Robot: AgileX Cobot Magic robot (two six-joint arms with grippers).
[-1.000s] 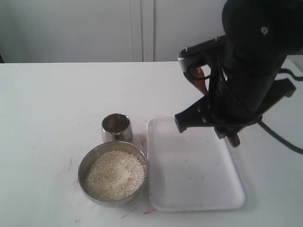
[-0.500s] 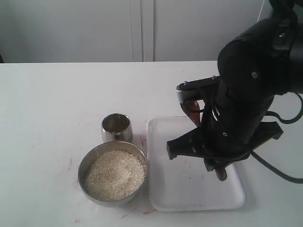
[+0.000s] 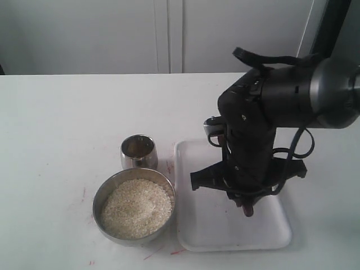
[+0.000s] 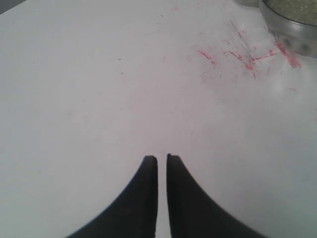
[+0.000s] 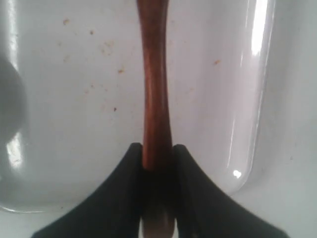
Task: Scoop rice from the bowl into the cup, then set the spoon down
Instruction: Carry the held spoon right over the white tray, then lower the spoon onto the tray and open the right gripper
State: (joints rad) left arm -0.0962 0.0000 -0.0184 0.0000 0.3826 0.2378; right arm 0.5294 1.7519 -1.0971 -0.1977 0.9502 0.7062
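The steel bowl [image 3: 97, 201] holds a heap of rice [image 3: 136, 207] at the front left of the table. Just behind it stands the small steel cup [image 3: 138, 151]. My right gripper [image 5: 157, 148] is shut on the handle of the reddish-brown wooden spoon [image 5: 155, 84], low over the white tray [image 5: 74, 99]. In the exterior view the black right arm [image 3: 253, 135] covers most of the spoon, and only its end [image 3: 247, 211] pokes out below. My left gripper [image 4: 162, 158] is slightly open and empty above bare table, with the bowl's wall [image 4: 292, 27] at the frame corner.
The white tray [image 3: 202, 225] lies right of the bowl, almost touching it, and its raised rim [image 5: 252, 99] runs beside the spoon. Red scribble marks [image 4: 242, 54] stain the table near the bowl. A white wall stands behind the table.
The right arm has come almost straight down with the spoon, from high over the tray to low over it. Bowl, rice and cup have not moved.
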